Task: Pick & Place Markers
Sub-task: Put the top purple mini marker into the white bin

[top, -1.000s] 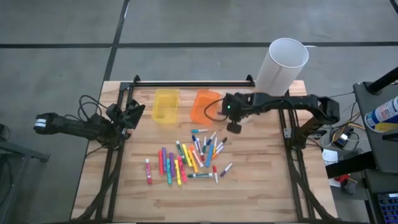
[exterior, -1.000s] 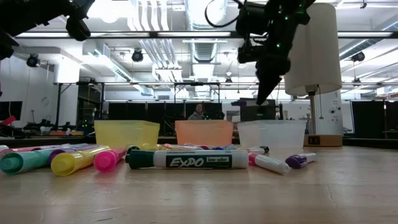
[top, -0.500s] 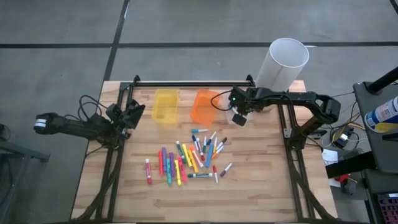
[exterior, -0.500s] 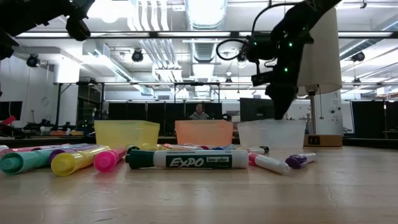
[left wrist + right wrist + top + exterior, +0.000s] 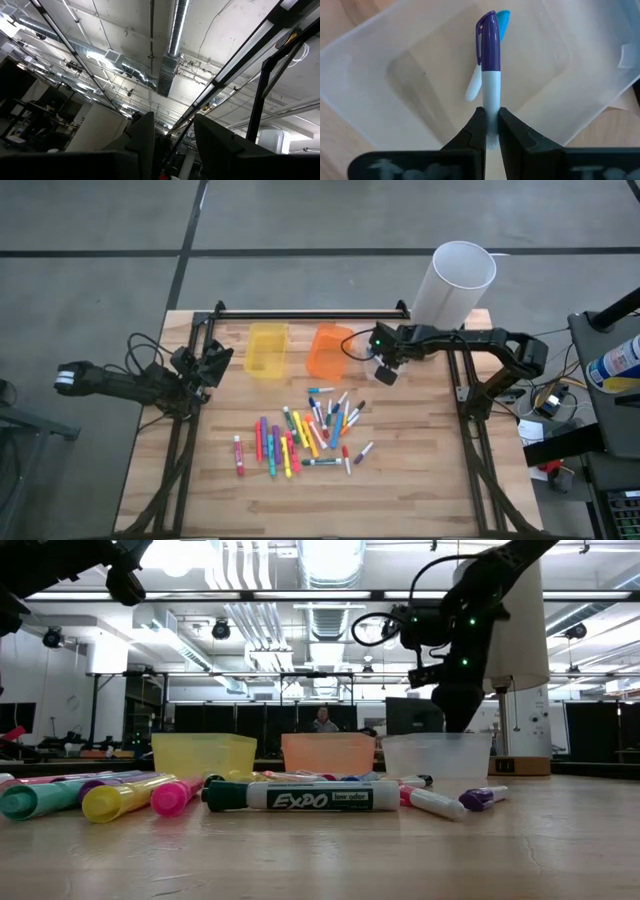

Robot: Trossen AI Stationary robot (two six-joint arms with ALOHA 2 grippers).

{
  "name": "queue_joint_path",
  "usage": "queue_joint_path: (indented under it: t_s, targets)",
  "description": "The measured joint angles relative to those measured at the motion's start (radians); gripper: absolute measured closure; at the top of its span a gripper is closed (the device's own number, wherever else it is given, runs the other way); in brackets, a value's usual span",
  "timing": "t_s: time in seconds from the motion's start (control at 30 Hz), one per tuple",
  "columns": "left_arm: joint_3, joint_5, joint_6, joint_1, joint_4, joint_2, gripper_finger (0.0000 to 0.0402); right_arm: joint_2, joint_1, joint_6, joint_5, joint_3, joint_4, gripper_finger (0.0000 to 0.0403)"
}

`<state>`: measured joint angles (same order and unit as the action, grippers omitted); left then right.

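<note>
Tabletop (image 5: pixel 420 470), seen from above: the right arm has swung away from the marker pile (image 5: pixel 305 435) toward the far right, so its tool (image 5: pixel 384 370) now hangs over the clear bin (image 5: pixel 437 755) beside the orange bin (image 5: pixel 328 350); a second ago it was nearer the pile. Judged from this, the carry is finished and release into the bin is the step in hand. The left arm has not moved; its tool (image 5: pixel 212 362) waits at the left edge, fingers (image 5: pixel 145 135) apart and empty, aimed at the ceiling.

Right wrist view: the right tool is clamped on a white marker with a purple cap (image 5: pixel 489 60), held directly above the clear bin, where one blue-capped marker (image 5: pixel 501 22) already lies. Neither the grip nor the bin's contents can be read from above.

Low view: the held marker is hidden behind the arm, but the tool is seen to stand just above the bin's rim. The remaining markers lie loose in the foreground.
</note>
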<state>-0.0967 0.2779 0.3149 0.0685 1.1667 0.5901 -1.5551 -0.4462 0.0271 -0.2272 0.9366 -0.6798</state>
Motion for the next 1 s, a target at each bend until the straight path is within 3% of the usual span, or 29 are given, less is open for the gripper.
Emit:
queue_joint_path:
  t_s: [0.73, 1.0]
  targets:
    - [0.0, 0.0, 0.0, 0.0, 0.0, 0.0, 0.0268, 0.0, 0.0, 0.001, 0.0, -0.007, 0.016, 0.0375]
    - [0.0, 0.0, 0.0, 0.0, 0.0, 0.0, 0.0268, 0.0, 0.001, 0.008, 0.0, -0.007, 0.03, 0.0302]
